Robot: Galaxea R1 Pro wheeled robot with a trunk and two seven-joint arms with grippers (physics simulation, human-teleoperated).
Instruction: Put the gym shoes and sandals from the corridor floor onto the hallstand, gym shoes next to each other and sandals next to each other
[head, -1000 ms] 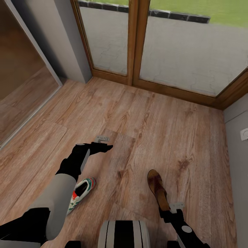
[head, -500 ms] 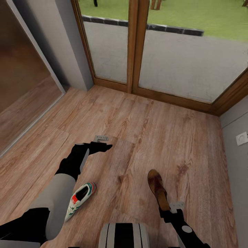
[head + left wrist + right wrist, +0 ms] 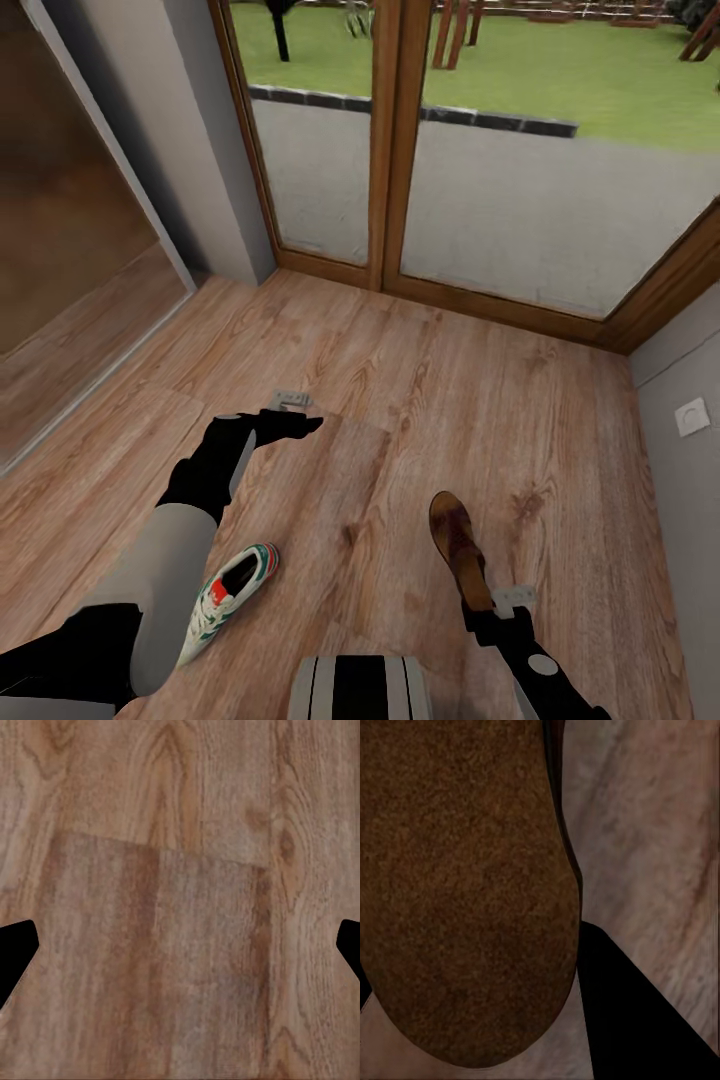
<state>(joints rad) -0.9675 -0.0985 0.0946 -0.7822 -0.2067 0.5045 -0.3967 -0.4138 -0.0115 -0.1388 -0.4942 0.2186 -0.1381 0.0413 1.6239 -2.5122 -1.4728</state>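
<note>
One gym shoe (image 3: 228, 596), white with green stripes and a red patch, lies on the corridor floor (image 3: 420, 400) beside my left forearm, which covers its toe end. My left gripper (image 3: 305, 425) hangs open above bare planks, its fingertips (image 3: 15, 952) wide apart over the wood. One brown sandal (image 3: 456, 540) sticks forward from my right gripper (image 3: 486, 608), which is shut on its heel end. Close up, the sandal (image 3: 457, 885) shows as a dark brown surface with a black finger (image 3: 637, 1020) against it.
Wood-framed glass doors (image 3: 390, 150) close the far end, with a garden beyond. A mirrored sliding door (image 3: 70, 230) runs along the left. A grey wall with a white socket (image 3: 692, 416) stands at the right. My base (image 3: 360, 685) is at the lower edge.
The head camera has tilted up, showing more of the garden, and the gym shoe sits lower in the picture. Both arms and the held sandal keep their places in the view.
</note>
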